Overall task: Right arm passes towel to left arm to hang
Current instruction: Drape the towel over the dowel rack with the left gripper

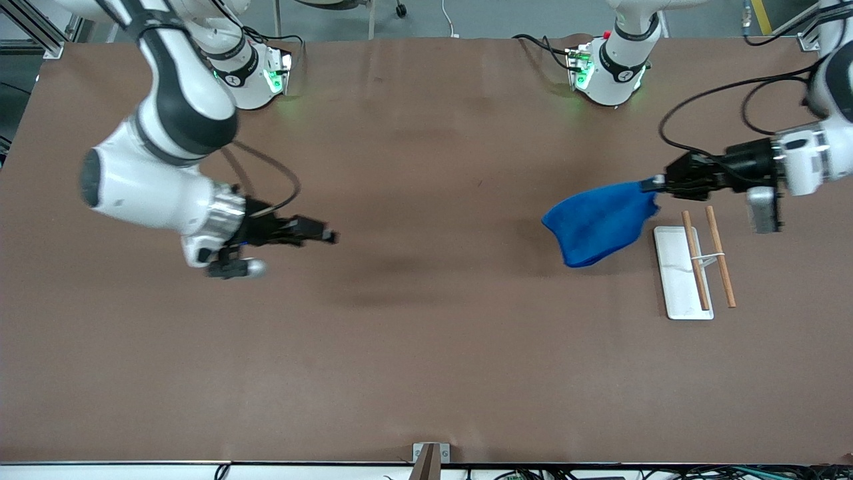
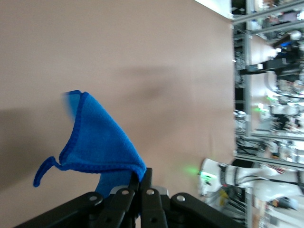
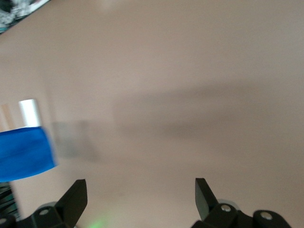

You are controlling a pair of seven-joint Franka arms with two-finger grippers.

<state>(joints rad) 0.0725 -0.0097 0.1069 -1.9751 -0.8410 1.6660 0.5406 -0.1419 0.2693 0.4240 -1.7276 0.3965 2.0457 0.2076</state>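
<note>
Nearest the front camera lies bare brown worktop (image 1: 426, 373). Next up, toward the left arm's end, a small rack (image 1: 683, 273) stands: a white base carrying two wooden rods (image 1: 695, 260), side by side and slightly apart.

Just above and beside that rack hangs the towel (image 1: 600, 223), off the worktop, pinched at one corner by the left end effector (image 1: 656, 183), whose fingers are clamped shut on the cloth; the left wrist view shows the blue fabric fanning out from the closed tips with a loose tail drooping. The right end effector (image 1: 330, 235) hovers over open worktop toward the right arm's end, well apart from the towel, its fingers spread and holding nothing, so the handover looks finished.

That cloth reads as light, soft and limp. It will sag and fold under its own weight and swing as the arm moves, so a corner or stitched edge gives the surest hold. Draping it will likely mean carrying the hanging body across a rod. Only the rods themselves could catch it; nothing else stands close.
</note>
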